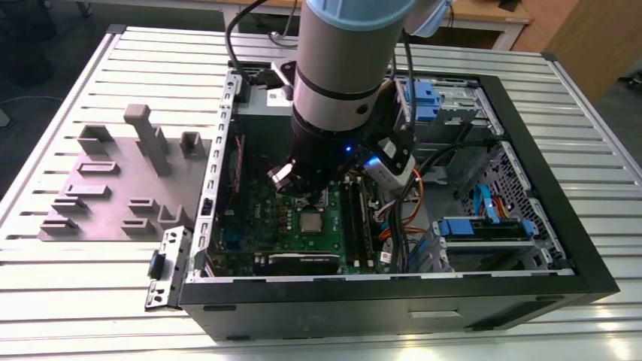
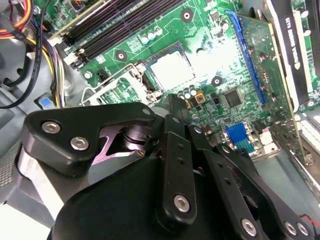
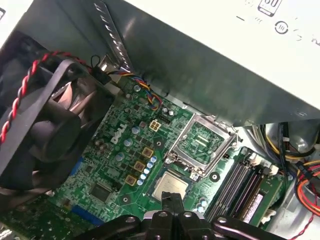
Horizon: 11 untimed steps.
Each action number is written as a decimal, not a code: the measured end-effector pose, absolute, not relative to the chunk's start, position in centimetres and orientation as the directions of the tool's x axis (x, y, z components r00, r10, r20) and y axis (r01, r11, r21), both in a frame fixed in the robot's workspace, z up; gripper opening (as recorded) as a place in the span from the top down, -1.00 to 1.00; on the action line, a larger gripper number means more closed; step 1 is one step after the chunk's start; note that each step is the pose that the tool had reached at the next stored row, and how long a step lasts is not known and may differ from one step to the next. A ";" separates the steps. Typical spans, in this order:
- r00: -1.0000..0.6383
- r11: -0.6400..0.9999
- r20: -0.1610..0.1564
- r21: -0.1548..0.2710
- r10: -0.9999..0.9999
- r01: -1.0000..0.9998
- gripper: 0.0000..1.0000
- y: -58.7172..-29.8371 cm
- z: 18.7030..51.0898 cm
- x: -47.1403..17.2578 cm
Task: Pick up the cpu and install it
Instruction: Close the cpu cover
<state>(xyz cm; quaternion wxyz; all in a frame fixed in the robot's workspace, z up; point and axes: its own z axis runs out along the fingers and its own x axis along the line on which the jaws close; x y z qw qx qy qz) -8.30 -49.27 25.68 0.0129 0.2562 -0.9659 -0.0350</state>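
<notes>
Cpu (image 3: 170, 184) in socket (image 3: 202, 142), seemingly just clear of tool (image 3: 171, 198)

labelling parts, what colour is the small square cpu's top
The small square cpu is dull silver-grey, clearest in the first wrist view.

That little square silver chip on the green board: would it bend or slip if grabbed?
Probably stiff: the small flat square silver-grey chip looks metal-topped and rigid. Likely light, being tiny beside the green motherboard. Lying flat, it shouldn't roll, though its smooth top might be slippery.
</notes>
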 end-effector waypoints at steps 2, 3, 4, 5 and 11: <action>-0.867 0.865 0.003 0.074 -0.497 -0.496 0.79 -49.3 25.7 -8.3; -0.866 0.864 0.002 0.075 -0.499 -0.498 0.79 -49.3 25.7 -8.3; -0.865 0.862 0.002 0.075 -0.503 -0.501 0.79 -49.3 25.7 -8.3; -0.860 0.858 0.001 0.075 -0.510 -0.508 0.79 -49.3 25.8 -8.3; -0.802 0.800 0.002 0.075 -0.597 -0.596 0.79 -49.3 25.8 -8.3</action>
